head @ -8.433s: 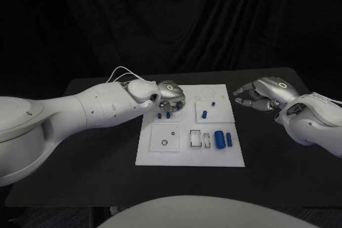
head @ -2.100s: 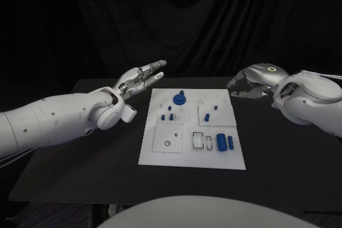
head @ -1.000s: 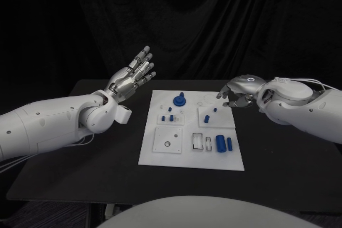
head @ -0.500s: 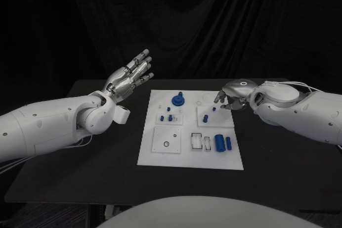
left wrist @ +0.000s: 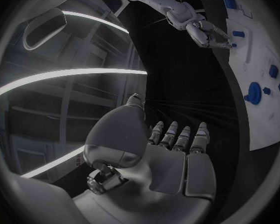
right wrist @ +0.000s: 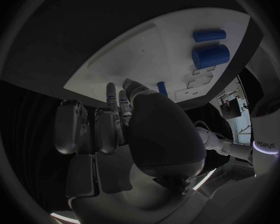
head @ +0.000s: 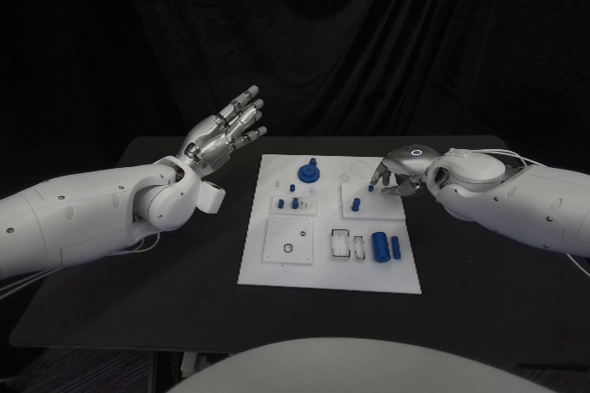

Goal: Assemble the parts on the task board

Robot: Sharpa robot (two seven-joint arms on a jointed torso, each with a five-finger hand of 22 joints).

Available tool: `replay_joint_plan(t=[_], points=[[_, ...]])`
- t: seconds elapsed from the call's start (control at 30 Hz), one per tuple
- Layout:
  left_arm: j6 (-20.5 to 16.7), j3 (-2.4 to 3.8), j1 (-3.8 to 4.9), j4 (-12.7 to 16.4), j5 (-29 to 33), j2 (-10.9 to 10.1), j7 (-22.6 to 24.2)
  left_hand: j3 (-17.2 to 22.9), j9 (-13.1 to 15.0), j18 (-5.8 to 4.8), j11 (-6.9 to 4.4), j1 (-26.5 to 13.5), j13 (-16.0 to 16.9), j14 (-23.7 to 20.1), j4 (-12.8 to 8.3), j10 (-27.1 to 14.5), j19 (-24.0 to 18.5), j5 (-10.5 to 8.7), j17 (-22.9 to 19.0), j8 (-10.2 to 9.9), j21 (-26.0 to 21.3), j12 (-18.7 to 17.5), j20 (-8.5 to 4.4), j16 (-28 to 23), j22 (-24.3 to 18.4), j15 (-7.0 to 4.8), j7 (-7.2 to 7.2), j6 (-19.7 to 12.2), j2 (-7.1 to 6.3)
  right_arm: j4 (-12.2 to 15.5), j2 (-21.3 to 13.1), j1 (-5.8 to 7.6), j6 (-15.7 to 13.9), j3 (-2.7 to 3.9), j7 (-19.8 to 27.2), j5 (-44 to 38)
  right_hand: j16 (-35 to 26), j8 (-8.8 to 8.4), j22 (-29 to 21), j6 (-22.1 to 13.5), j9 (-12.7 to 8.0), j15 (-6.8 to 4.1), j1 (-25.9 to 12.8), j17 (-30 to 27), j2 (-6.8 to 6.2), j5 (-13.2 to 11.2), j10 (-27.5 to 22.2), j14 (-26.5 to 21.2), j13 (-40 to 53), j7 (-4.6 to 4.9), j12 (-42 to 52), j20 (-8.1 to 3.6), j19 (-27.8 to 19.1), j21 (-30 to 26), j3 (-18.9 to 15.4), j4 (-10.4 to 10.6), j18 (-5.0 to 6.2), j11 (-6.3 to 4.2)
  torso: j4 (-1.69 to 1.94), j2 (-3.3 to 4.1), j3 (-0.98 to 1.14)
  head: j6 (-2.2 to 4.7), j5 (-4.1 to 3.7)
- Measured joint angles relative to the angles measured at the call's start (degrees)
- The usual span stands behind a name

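Observation:
The white task board lies mid-table. On it stand a large blue knob, small blue pegs and two blue cylinders. My right hand hovers low over the board's far right corner. Its fingertips point down beside a small upright blue peg, which is hidden behind the thumb in the right wrist view, with nothing between the fingers. My left hand is raised off the table left of the board, palm flat, fingers spread and empty.
The black table spreads out around the board, with a dark curtain behind it. The left wrist view shows the board's edge and my right hand above it. Both cylinders lie at the board's near right.
My right hand has moved left and down from the board's right edge to the upright peg. The left hand, on the knob 8 s ago, has risen and stays open.

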Motion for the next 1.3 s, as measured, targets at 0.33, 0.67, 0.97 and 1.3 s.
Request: replay_joint_plan(t=[0.33,0.67,0.97,1.3], points=[[0.68,0.0,-0.01,-0.46,0.03,0.13,0.01,0.0,0.0,0.0,0.23,0.68,0.01,0.13,0.0,-0.19,0.29,1.51,0.02,0.0,0.22,0.0,0.29,0.23,0.24,0.12,0.0,0.0,0.3,-0.64,0.71,-0.33,-0.61,0.01,0.6,-0.2,0.0,0.0,-0.01,-0.86,-0.18,0.0,-0.14,0.0,-0.14,0.0,0.4,0.0,0.24,0.17,0.38,-0.01,0.01,0.0,0.31,0.31,0.0,-0.01,-0.02,-0.01,-0.01,0.0,0.27],[1.37,0.0,-0.04,-0.78,0.04,0.35,0.02,0.0,-0.01,0.0,0.43,1.44,0.0,0.01,0.0,-0.39,0.5,2.16,0.01,0.0,0.22,0.0,0.5,0.23,0.31,0.41,0.0,0.0,0.45,-1.28,1.48,-0.37,-0.59,0.01,0.96,0.01,0.88,0.77,-0.02,0.23,0.3,-0.37,-1.91,0.0,0.58,0.69,0.81,0.05,0.7,2.06,1.02,-0.6,0.6,1.41,1.2,0.38,-0.01,-0.01,-0.04,0.02,-0.02,0.0,0.36],[1.64,0.0,-0.07,-1.02,0.04,0.64,0.03,0.0,-0.01,-0.01,0.42,1.9,0.0,0.22,0.0,-0.39,0.7,2.67,0.06,0.0,0.44,0.0,0.7,0.23,0.47,0.62,0.0,0.0,0.44,-2.38,2.51,-0.46,-0.51,0.03,1.25,0.98,0.88,1.8,-0.02,2.56,1.52,-0.37,-2.2,0.0,0.87,0.94,-0.54,0.05,0.89,2.11,1.05,-0.6,0.6,1.31,1.81,-0.23,0.0,0.32,-0.04,0.02,-0.04,0.0,0.61],[1.79,0.0,-0.1,-1.2,0.05,0.83,0.03,0.01,-0.02,0.0,0.63,3.05,0.0,1.02,0.0,-0.18,1.11,3.28,0.37,0.0,0.81,0.0,1.11,0.89,0.92,1.65,0.0,0.0,0.86,-2.85,3.3,-0.51,-0.27,0.04,1.39,1.5,0.62,2.79,-0.03,4.41,2.72,-0.37,-2.52,0.0,1.15,0.94,-1.67,0.05,1.31,2.52,1.05,-0.27,0.26,0.43,1.65,-1.2,-0.01,0.42,-0.05,0.02,-0.05,0.0,0.47]])
